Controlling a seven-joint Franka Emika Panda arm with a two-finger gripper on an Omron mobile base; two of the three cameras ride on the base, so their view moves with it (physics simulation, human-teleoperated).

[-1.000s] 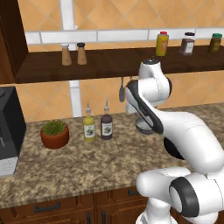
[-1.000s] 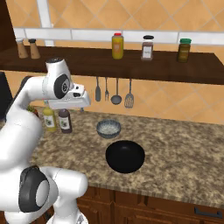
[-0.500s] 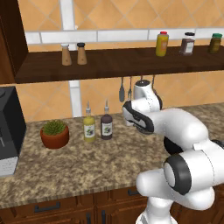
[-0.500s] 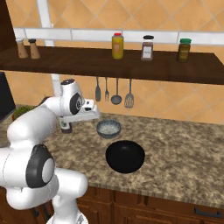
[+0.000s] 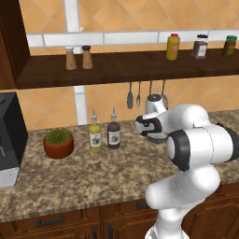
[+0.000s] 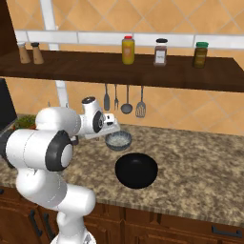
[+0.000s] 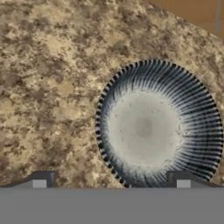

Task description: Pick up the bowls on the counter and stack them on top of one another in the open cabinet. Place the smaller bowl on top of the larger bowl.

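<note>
1. Hovering above the speckled granite counter (image 7: 52, 87), the gripper (image 7: 111, 183) points straight down, its two dark fingertips (image 7: 40, 179) spread wide apart with nothing between them touching either pad.
2. The small grey bowl (image 7: 159, 124) sits on the counter below the fingers, off centre: one fingertip stands over the bowl's near rim, the other over bare granite well outside it. The bowl is upright, with a pale speckled inside and a ribbed dark-and-silver rim.
3. Seen from the right of the base, the gripper (image 6: 110, 127) hangs just beside and slightly above the same grey bowl (image 6: 118, 140); whether anything touches cannot be told from there.
4. The wide black bowl (image 6: 136, 170) rests on the counter on the near side of the grey bowl, towards the counter's front edge, close to it but apart, and clear of the fingers.
5. The open cabinet shelf (image 6: 95, 66) runs along the wall above the fingers. It carries a yellow jar (image 6: 127, 50), a brown spice jar (image 6: 161, 52) and a green-lidded jar (image 6: 200, 55), plus two shakers (image 5: 78, 58) further along.
6. Hanging utensils (image 6: 121, 97) are on the wall behind the fingers, under the shelf.
7. Seen from the left of the base, two sauce bottles (image 5: 103, 134) and a potted plant (image 5: 59, 142) stand on the counter well to one side of the gripper (image 5: 148, 128).
</note>
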